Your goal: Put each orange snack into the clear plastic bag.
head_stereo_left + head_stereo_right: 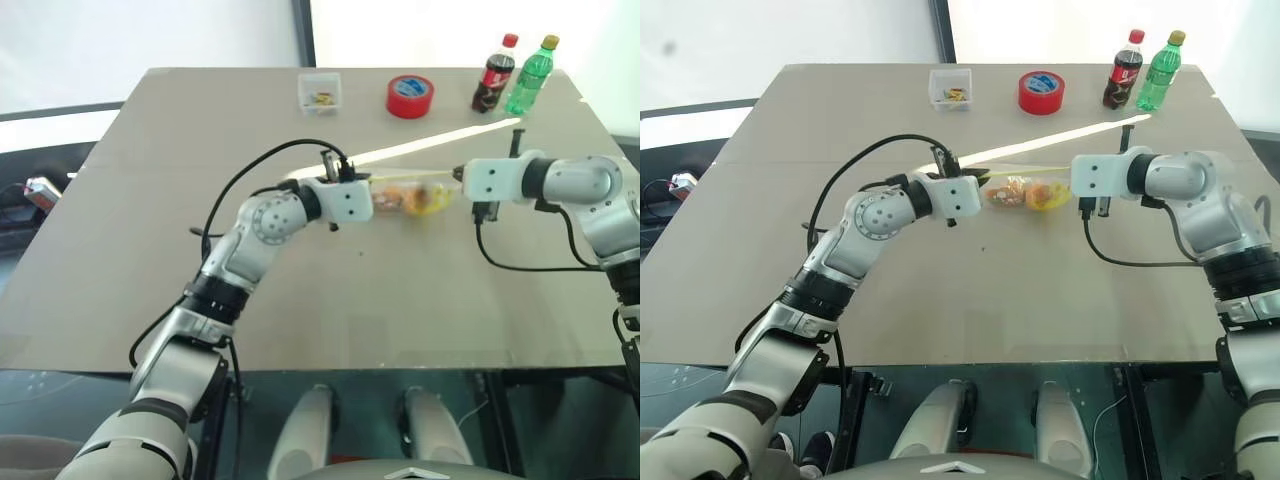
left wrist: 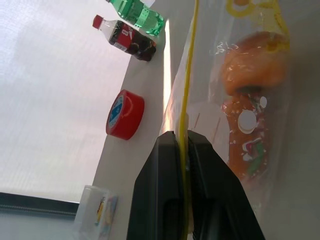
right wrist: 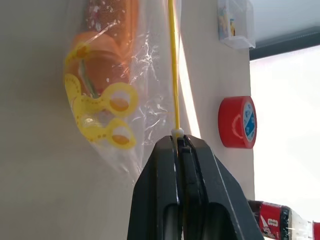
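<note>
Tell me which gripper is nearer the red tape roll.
Right. The right gripper grips the clear plastic bag just below-right of the red tape roll; the left gripper sits farther left.

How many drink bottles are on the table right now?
2: a cola bottle and a green soda bottle, standing side by side at the table's far right corner.

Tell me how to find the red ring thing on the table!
Look along the far edge of the tan table. There, between the small clear box and two drink bottles, lies the red tape roll. It alone is round, flat and red, with a hole.
</note>
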